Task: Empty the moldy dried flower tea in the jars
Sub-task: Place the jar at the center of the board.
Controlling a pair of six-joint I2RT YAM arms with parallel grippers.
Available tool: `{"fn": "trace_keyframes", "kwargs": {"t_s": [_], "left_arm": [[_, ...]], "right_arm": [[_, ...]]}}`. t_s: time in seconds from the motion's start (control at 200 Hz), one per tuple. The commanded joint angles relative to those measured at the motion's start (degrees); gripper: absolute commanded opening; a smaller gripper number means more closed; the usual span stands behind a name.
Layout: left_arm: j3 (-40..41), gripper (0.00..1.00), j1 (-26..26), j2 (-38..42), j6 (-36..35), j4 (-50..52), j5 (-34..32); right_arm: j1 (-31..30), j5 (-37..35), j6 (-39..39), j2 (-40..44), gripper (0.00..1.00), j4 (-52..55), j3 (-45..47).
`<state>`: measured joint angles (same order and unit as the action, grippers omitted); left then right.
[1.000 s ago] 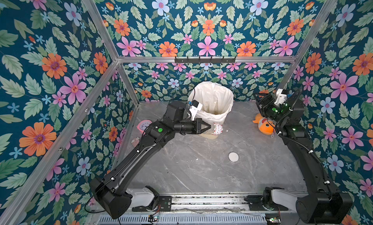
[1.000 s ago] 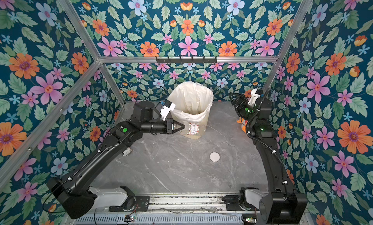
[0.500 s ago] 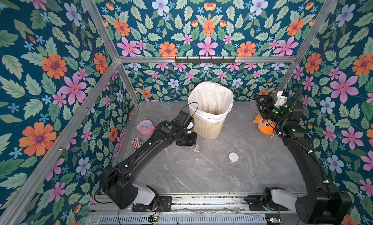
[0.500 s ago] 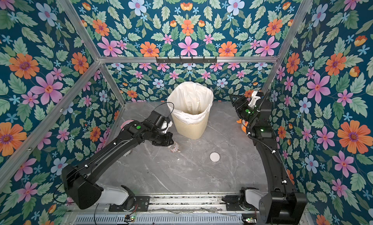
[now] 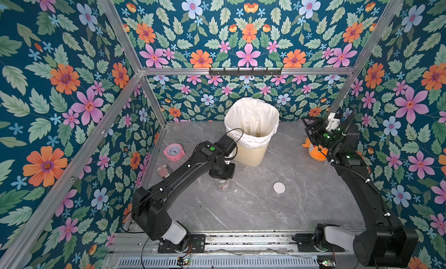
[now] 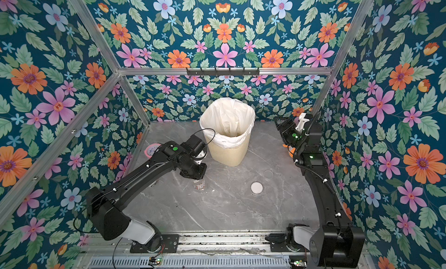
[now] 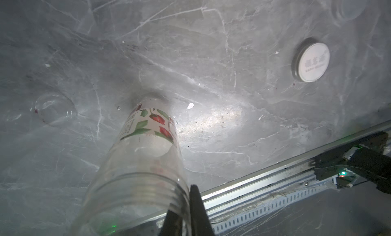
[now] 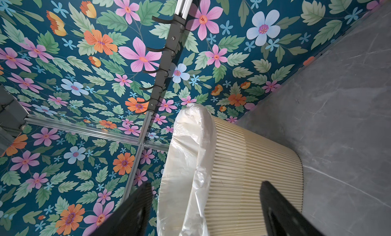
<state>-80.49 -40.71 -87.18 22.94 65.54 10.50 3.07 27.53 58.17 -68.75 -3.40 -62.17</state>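
**Both jars look emptied; only the release seems left**

The labelled jar [image 7: 148, 129] stands upright on the surface [image 5: 241, 207] just in front of the bin [image 5: 251, 156], on the side toward the robot bases. Its mouth is open and nothing shows through its clear wall. The left gripper [image 7: 186, 216] has its jaws clenched on the jar's threaded rim, one finger inside the mouth and one outside. The jar's foot appears to meet the surface, so this reads as a put-down with the release not yet made.

The plain jar [image 7: 55, 110] is also forward of the bin, further to the left, and is hidden under the left arm in both top views. It looks empty except for a reddish speck or two; I cannot tell whether it stands or lies. The white lid [image 5: 279, 187] and clear lid [image 5: 289, 174] lie flat in front of the bin, to its right.

The tea itself shows nowhere clearly and is presumably in the bin, whose depths are not visible.

The right gripper [image 8: 206, 183] hangs raised to the right of the bin, jaws released and empty.
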Motion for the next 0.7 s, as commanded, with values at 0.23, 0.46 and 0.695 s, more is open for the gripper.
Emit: {"fn": "trace_keyframes", "kwargs": {"t_s": [0.23, 0.46, 0.695], "left_arm": [[2.8, 0.03, -0.1, -0.3, -1.6, -2.9, 2.5], [3.9, 0.21, -0.1, 0.7, -1.5, -3.5, 1.4], [2.8, 0.34, 0.0, 0.7, -1.5, -3.0, -0.3]], "right_arm": [[0.0, 0.9, 1.1, 0.2, 0.81, -3.2, 0.7], [0.6, 1.8, 2.5, 0.3, 0.81, -4.6, 1.6], [0.7, 1.9, 2.6, 0.6, 0.81, -4.8, 1.7]]}}
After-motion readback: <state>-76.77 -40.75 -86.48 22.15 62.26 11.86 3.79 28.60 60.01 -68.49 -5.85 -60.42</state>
